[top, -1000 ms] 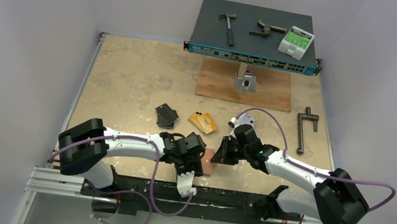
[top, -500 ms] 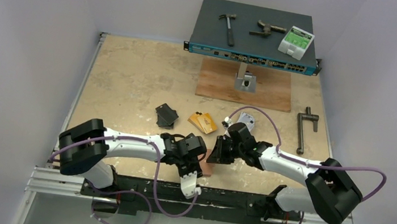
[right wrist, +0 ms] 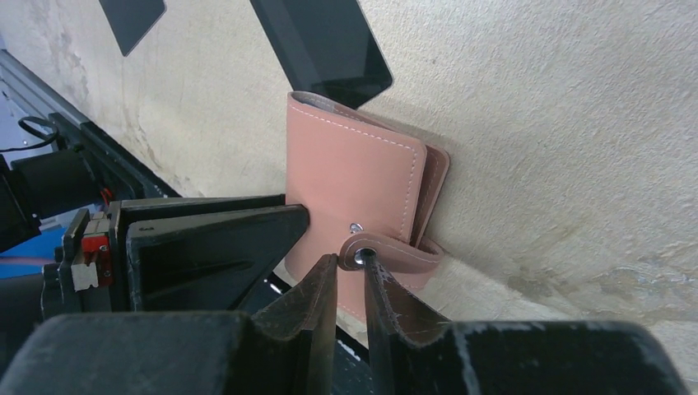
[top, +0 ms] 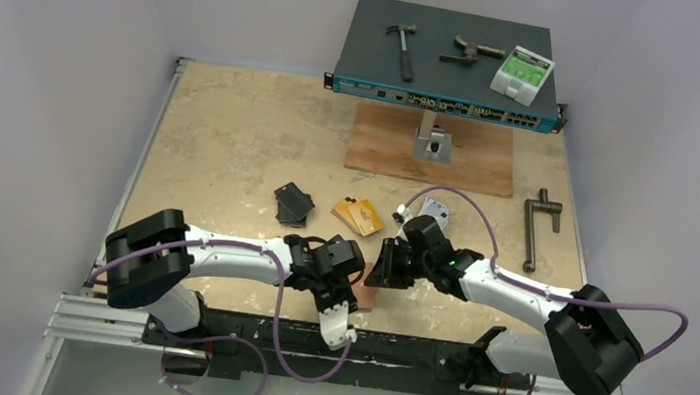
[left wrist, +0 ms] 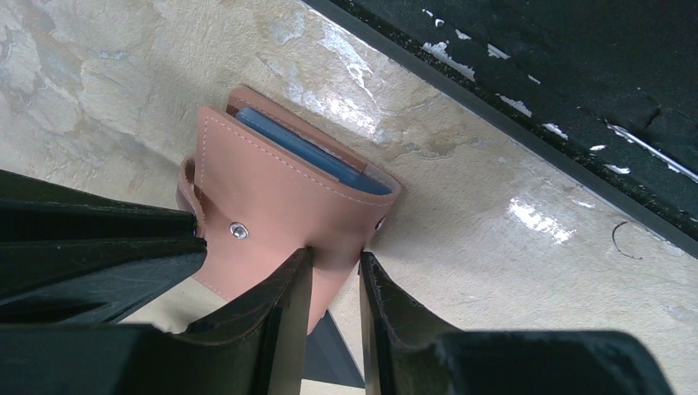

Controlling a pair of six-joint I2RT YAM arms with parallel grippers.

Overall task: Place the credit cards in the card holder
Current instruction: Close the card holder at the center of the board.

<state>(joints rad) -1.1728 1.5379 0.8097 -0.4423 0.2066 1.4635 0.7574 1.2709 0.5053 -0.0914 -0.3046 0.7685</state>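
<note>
The card holder [left wrist: 280,206] sits at the near edge of the surface [left wrist: 510,164], about midway along it. It appears tipped up on one edge rather than lying flat. The left gripper [left wrist: 335,258] is nearly closed and pinches one lower corner of it. The right gripper [right wrist: 350,260] has its jaws a narrow gap apart with the end of the snap tab [right wrist: 399,257] between the tips. I cannot tell whether it actually clamps the tab.

The grip looks thin on both sides. If the right gripper pulls the tab to open the flap, the corner hold may let the card holder twist or slide out. So close to the edge, it could then drop onto the black frame [left wrist: 535,49]. If the tab is only flanked, the tips may slip off it and the flap may fall shut.

A blue-grey card [left wrist: 304,152] shows in a slot, and a jerk could shake it loose. A black card [right wrist: 325,45] lies just beside the card holder and could be dragged along.

Farther in, at mid-surface, wait a black stack [top: 292,204], orange-gold cards [top: 358,217] and a silver-grey card [top: 436,211]. To fetch one, a gripper probably has to let go, and the card holder could tip over or close.
</note>
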